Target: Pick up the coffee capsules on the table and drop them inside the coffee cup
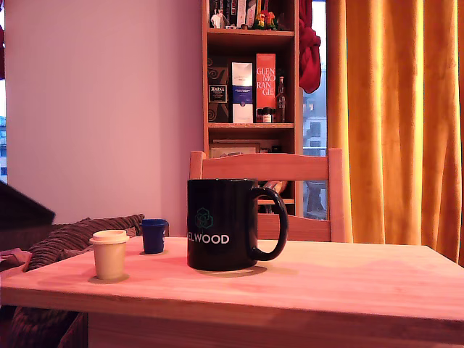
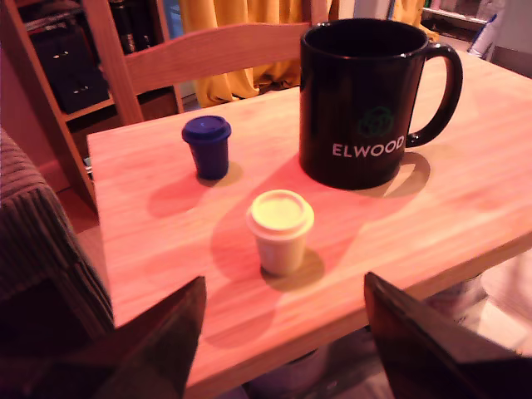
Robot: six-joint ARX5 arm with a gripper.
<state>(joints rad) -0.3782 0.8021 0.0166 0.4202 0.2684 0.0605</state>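
While both pods stand outside the mug, the task reads as not yet begun.

Cream capsule: the small cream-beige tapered coffee capsule (image 1: 109, 254) with its rimmed lid up stands upright on the worktop at the exterior view's left, near the front edge; in the wrist view it sits closest to the camera, roughly between the two fingers but well ahead of them.

Blue capsule: the small dark blue tapered coffee capsule (image 1: 154, 235) stands upright too, just right of the cream one in the exterior view and farther back, apart from both its neighbour and the mug.

Coffee cup: the large glossy black mug (image 1: 222, 225) with white "ELWOOD" lettering and a teal hexagonal logo stands upright right of the capsules, its looped handle toward the exterior view's right; what shows of its inside in the wrist view looks dark, with no pod visible.

Worktop: the light wooden tabletop (image 1: 348, 283) carries all three.

Fingers: the gripper (image 2: 283, 349) has its dark fingers (image 2: 158, 345) spread wide, holding nothing and touching nothing.

Done: nothing, as I judge it.

Left: both capsules to be picked up and dropped in; the cream one looks the likelier first target.
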